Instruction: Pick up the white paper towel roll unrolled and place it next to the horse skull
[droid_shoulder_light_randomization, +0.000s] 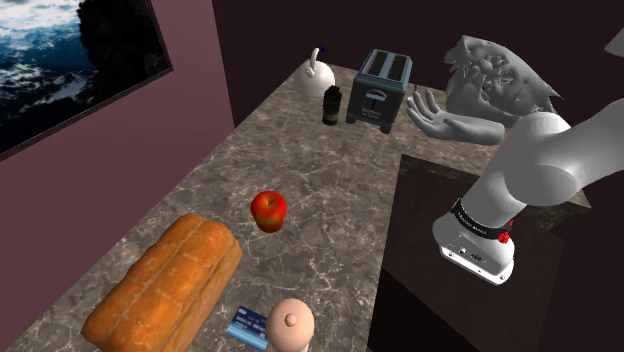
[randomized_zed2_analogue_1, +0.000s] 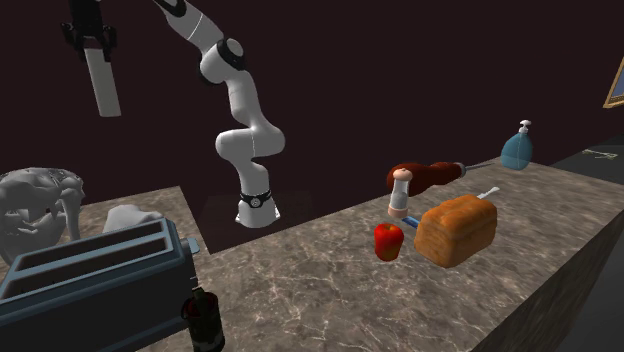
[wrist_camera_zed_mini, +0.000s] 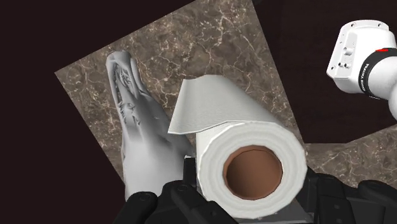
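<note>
Fingers (wrist_camera_zed_mini: 167, 202) clamped on paper towel roll (randomized_zed2_analogue_1: 103, 85), held high above counter (randomized_zed2_analogue_1: 330, 270), long axis vertical. Target horse skull (randomized_zed2_analogue_1: 40, 205) lies at 7 o'clock from roll in second exterior view; descent beside it likely next.

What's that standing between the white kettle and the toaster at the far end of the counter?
A dark bottle, standing upright between the white kettle and the toaster, slightly in front of both. The shoulder view shows it.

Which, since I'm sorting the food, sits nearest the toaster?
The red apple; the bread loaf and the ham lie farther from the toaster.
</note>
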